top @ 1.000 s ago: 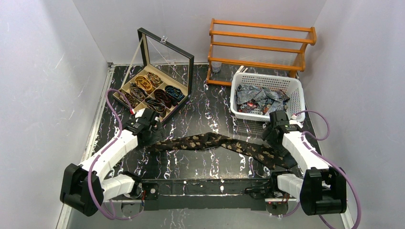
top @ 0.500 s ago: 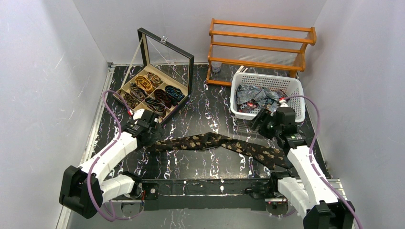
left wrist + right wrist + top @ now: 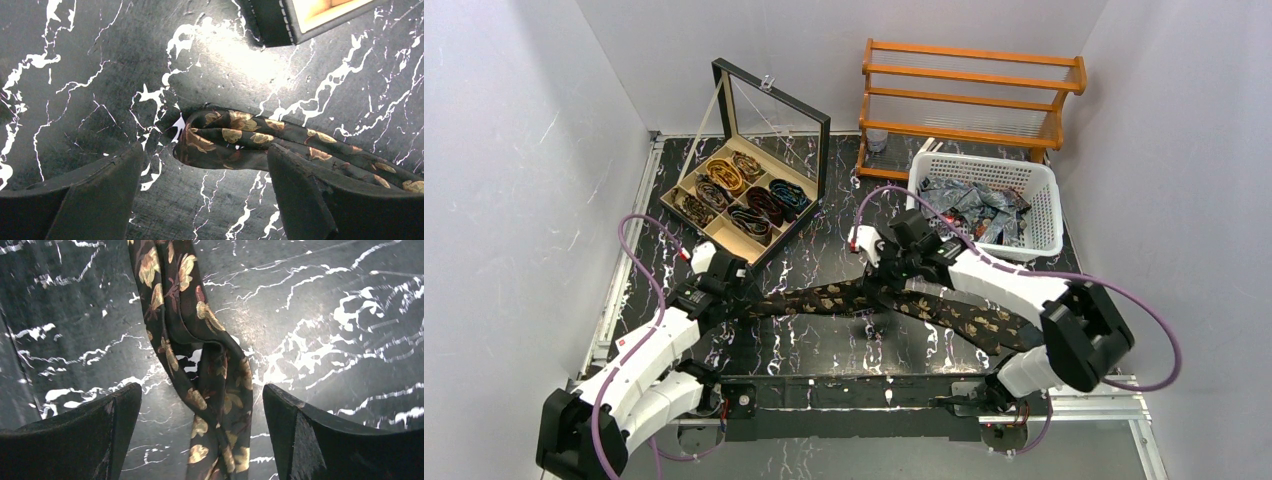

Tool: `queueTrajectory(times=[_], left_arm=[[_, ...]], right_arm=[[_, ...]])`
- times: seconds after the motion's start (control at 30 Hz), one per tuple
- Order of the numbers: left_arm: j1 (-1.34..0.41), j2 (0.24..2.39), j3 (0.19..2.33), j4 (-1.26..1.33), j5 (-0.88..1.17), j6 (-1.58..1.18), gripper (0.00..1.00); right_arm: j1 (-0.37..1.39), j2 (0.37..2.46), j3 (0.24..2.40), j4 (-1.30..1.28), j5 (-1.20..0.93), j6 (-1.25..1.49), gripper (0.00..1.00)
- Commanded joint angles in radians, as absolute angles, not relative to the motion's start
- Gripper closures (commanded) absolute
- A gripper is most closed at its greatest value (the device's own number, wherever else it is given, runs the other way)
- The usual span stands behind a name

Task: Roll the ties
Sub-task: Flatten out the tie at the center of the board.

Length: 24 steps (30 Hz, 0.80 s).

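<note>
Tie (image 3: 832,296) with gold flowers lies flat on the table (image 3: 844,225), long axis running left to right. Its folded end sits inside my wide-open, empty left gripper (image 3: 202,157); my right gripper (image 3: 200,397), equally wide, straddles the middle, gripping nothing.

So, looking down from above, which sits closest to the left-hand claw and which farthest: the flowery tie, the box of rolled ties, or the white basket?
1. The dark gold-flowered tie: its folded end lies between the open fingers of the left gripper.
2. The box of rolled ties, just beyond the gripper at the back left.
3. The white basket, well across the table at the back right.
</note>
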<state>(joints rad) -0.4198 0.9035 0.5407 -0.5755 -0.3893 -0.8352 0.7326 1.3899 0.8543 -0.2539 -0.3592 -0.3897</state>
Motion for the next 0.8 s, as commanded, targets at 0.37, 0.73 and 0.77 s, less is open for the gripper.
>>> queueTrajectory(times=[0.37, 0.73, 0.77], left_arm=[[-0.413, 0.838, 0.437, -0.492, -0.397, -0.892, 0.31], [-0.413, 0.924, 0.449, -0.428, -0.395, -0.835, 0.61], [-0.413, 0.929, 0.453, -0.422, -0.393, -0.827, 0.64]], right_arm=[[0.732, 1.659, 1.020, -0.321, -0.621, -0.719, 0.01], [0.754, 1.730, 0.988, -0.204, -0.598, -0.705, 0.35], [0.755, 1.729, 0.987, -0.199, -0.600, -0.691, 0.44]])
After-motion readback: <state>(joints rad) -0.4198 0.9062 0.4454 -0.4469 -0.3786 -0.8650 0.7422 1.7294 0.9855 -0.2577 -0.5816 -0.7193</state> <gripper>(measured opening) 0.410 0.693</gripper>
